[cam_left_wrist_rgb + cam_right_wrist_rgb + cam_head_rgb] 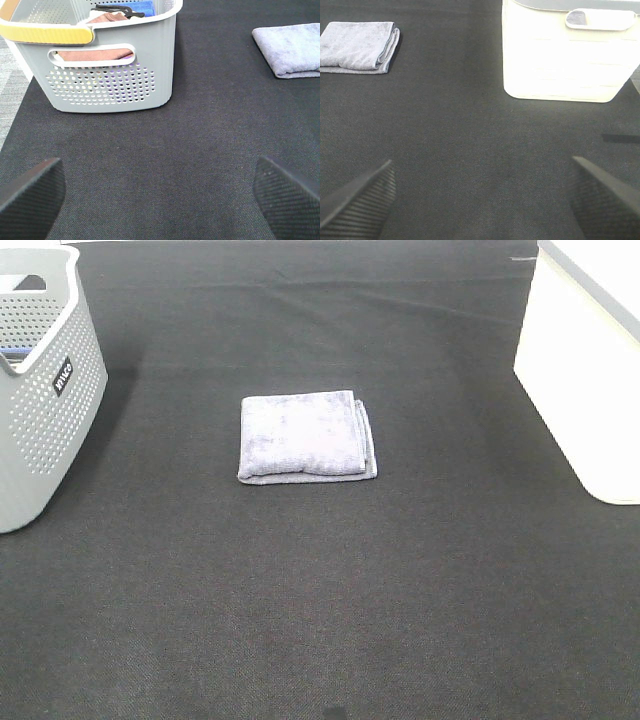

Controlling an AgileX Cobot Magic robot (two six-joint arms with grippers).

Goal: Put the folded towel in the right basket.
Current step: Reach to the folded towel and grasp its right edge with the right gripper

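A folded lavender-grey towel (pixel 305 435) lies flat in the middle of the black mat. It also shows in the left wrist view (pixel 291 49) and in the right wrist view (pixel 359 46). The right basket (pixel 585 360) is white and stands at the right edge; it also shows in the right wrist view (pixel 570 55). Neither arm shows in the exterior high view. My left gripper (pixel 160 195) is open and empty above bare mat. My right gripper (pixel 482 195) is open and empty above bare mat, short of the white basket.
A grey perforated basket (pixel 40 390) stands at the left edge; the left wrist view (pixel 105 65) shows a yellow handle and brown and blue cloths inside it. The black mat (pixel 320 590) covers the table.
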